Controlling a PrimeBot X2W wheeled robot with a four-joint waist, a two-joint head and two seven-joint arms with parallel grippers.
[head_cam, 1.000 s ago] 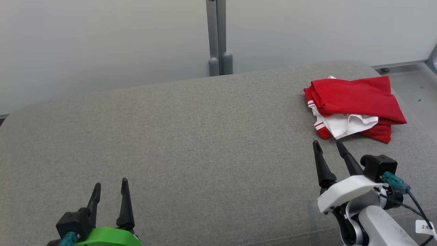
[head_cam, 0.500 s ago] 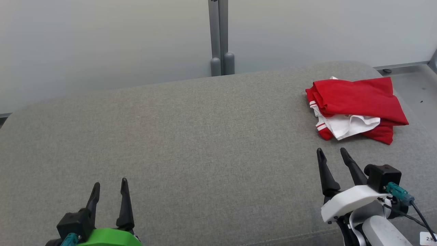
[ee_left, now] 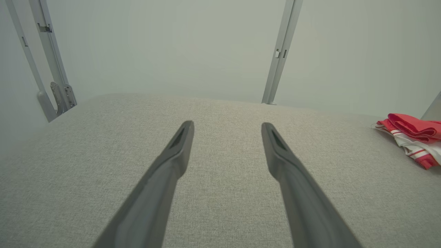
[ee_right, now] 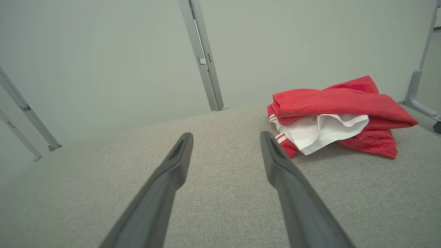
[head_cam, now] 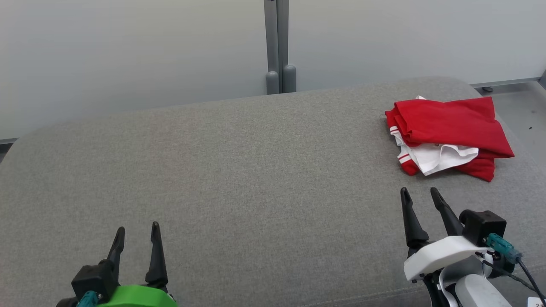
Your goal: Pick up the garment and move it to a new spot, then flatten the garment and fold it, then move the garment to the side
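While garment (head_cam: 448, 123) lies bundled at upper right on grey cushion (head_cam: 239, 179), L gripper (head_cam: 138, 226) (lower left) & R gripper (head_cam: 418, 189) (lower right) stand wide, empty.

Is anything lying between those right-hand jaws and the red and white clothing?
Nothing visible does. Only bare grey cushion lies between the right jaws, which stand open, and the garment; the two are apart, not touching.

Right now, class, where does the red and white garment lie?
In the head view the garment lies bunched at the far right of the grey cushion, just beyond the right gripper.
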